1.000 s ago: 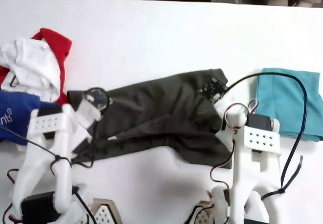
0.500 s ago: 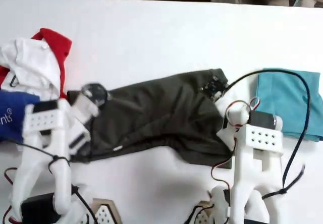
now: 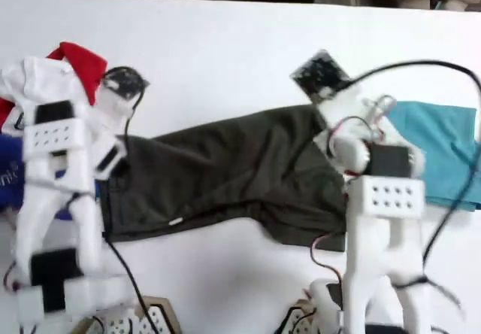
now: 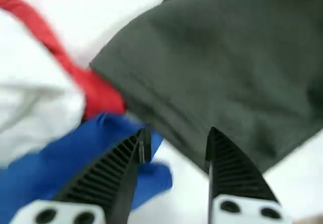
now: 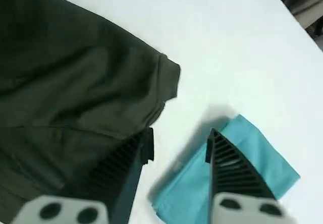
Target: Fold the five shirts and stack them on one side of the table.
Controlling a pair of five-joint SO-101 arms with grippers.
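Dark green shirt (image 3: 225, 176): we see it lying unfolded and wrinkled across the middle of the counter (image 3: 225, 40), stretched from the left arm's side to the right arm's side, with its far right corner pointing toward the teal shirt.
Teal shirt (image 3: 443, 150): it lies folded flat at the right edge of the counter, just beside the dark green shirt's right end, with a thin strip of bare counter between them in the right wrist view.
Loose pile: at the left edge we find a white shirt (image 3: 34, 86) bunched on top of a red shirt (image 3: 81, 62), and a blue shirt (image 4: 45, 173) nearer the arm's base. The red and blue cloth meet the dark green shirt's left end.
Left hand (image 4: 177, 135): its fingers are spread wide with nothing between them. It hangs over the dark green shirt's left edge, one finger above the blue shirt and the other above the dark cloth.
Right hand (image 5: 179, 135): it too is spread wide and holds nothing. We see it above the gap between the two shirts, one finger over the dark green shirt and the other over the teal shirt.
Arms: in the high view both white arms rise from the near edge, one at each end of the dark green shirt.
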